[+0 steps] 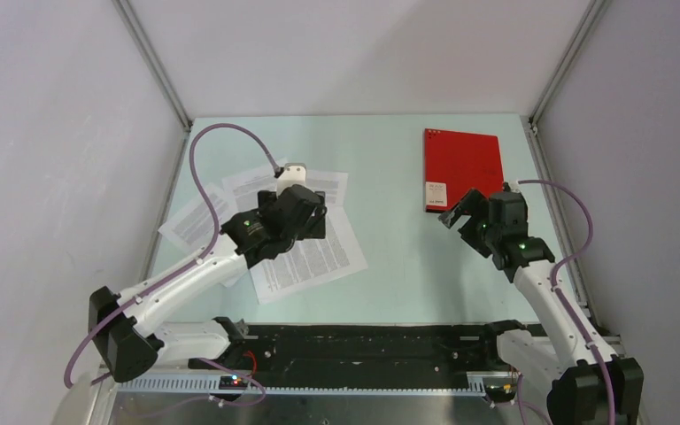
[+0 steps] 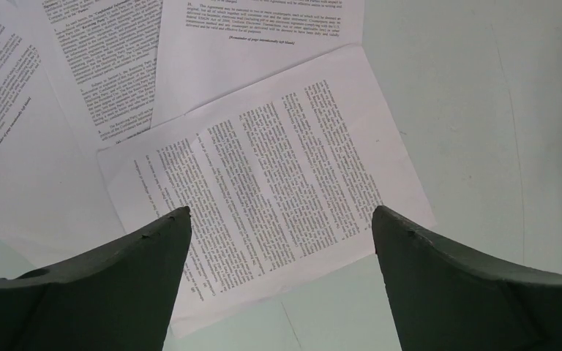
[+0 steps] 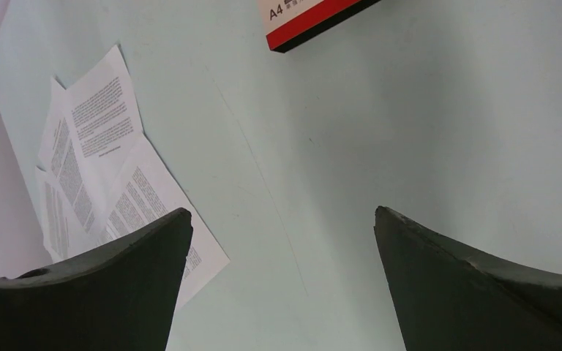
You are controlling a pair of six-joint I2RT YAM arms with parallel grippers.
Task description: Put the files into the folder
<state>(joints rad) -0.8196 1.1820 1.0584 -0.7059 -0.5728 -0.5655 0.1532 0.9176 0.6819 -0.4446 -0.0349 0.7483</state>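
Observation:
Several white printed sheets, the files [image 1: 314, 257], lie fanned and overlapping on the pale green table at the left. In the left wrist view the top sheet [image 2: 263, 175] lies below my open left gripper [image 2: 282, 219], which hovers over the files [image 1: 305, 217] and holds nothing. The red folder [image 1: 462, 168] lies closed at the back right, its white label [image 1: 436, 195] at the near left corner. My right gripper [image 1: 459, 211] is open and empty just in front of that corner. The right wrist view shows the folder corner [image 3: 307, 18] and the files [image 3: 110, 168].
Grey walls with metal corner posts enclose the table [image 1: 390, 248]. A black rail [image 1: 363, 350] with the arm bases runs along the near edge. Bare table surface lies between the files and the folder.

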